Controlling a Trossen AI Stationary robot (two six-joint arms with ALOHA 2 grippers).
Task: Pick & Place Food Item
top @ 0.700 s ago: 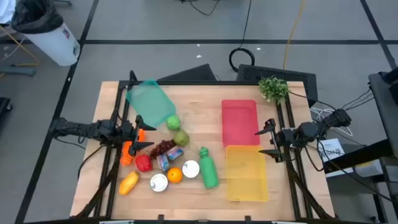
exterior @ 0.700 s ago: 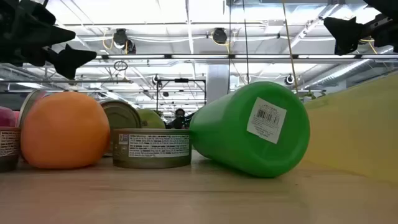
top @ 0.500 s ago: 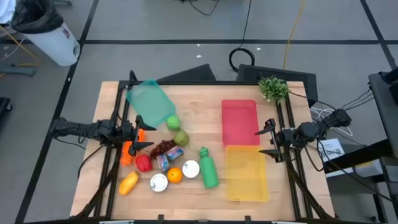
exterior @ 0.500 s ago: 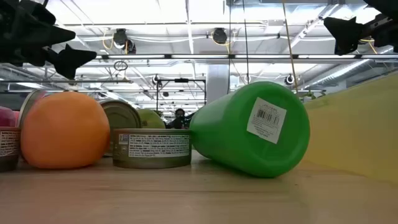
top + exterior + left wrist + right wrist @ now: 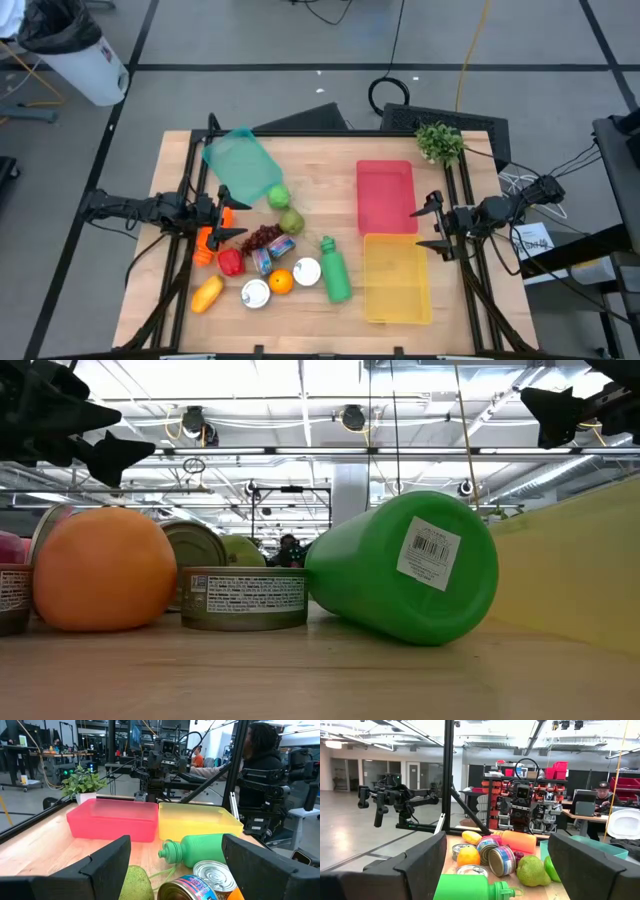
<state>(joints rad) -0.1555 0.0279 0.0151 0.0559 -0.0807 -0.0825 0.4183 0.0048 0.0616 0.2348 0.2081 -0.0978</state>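
A heap of food lies on the table's left half: a green pear [image 5: 291, 221], a lime [image 5: 278, 197], dark grapes [image 5: 262, 238], a red fruit [image 5: 231, 262], an orange [image 5: 281, 282], a yellow fruit [image 5: 207, 293] and several cans [image 5: 256, 293]. A green bottle [image 5: 335, 270] lies on its side beside them. My left gripper [image 5: 232, 213] hovers open at the heap's left edge, fingers level, touching nothing. My right gripper [image 5: 426, 222] stands open at the table's right side, between the red bin [image 5: 385, 195] and the yellow bin [image 5: 397, 277], also empty.
A teal bin [image 5: 240, 165] stands askew at the far left of the table. A potted plant [image 5: 440, 142] stands at the far right corner. Bare wood shows along the near edge and between the heap and the bins. People sit beyond the table in the wrist views.
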